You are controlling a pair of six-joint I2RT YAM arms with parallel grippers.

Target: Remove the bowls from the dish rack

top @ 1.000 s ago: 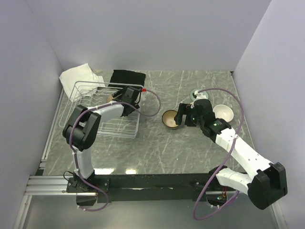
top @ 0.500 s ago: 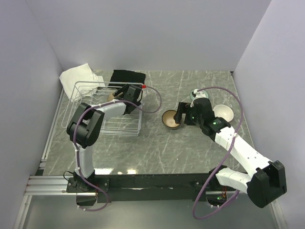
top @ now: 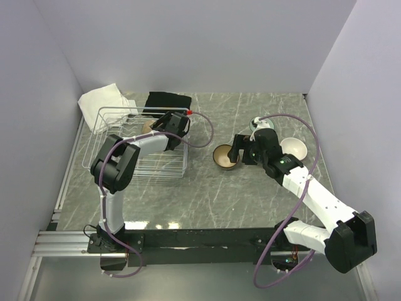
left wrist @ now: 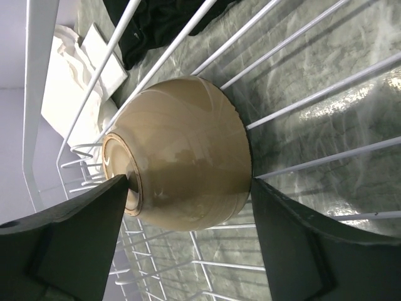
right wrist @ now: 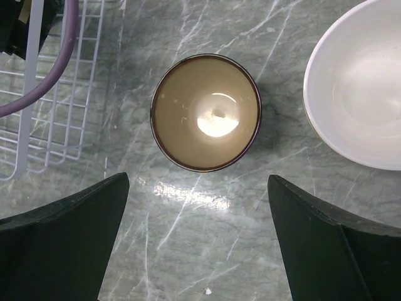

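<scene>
Tan glazed bowl [left wrist: 182, 153] on wire rack [left wrist: 326, 91]

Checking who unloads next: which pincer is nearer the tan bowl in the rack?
Left. The left pincer brackets the tan bowl in the dish rack, fingers still closing around it; the right pincer hangs over a brown bowl outside it.

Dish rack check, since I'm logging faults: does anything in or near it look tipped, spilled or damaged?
Nothing looks spilled or broken. The tan bowl in the dish rack lies on its side, foot ring facing sideways, with the left gripper still closing around it; that is ordinary for a racked bowl.
</scene>
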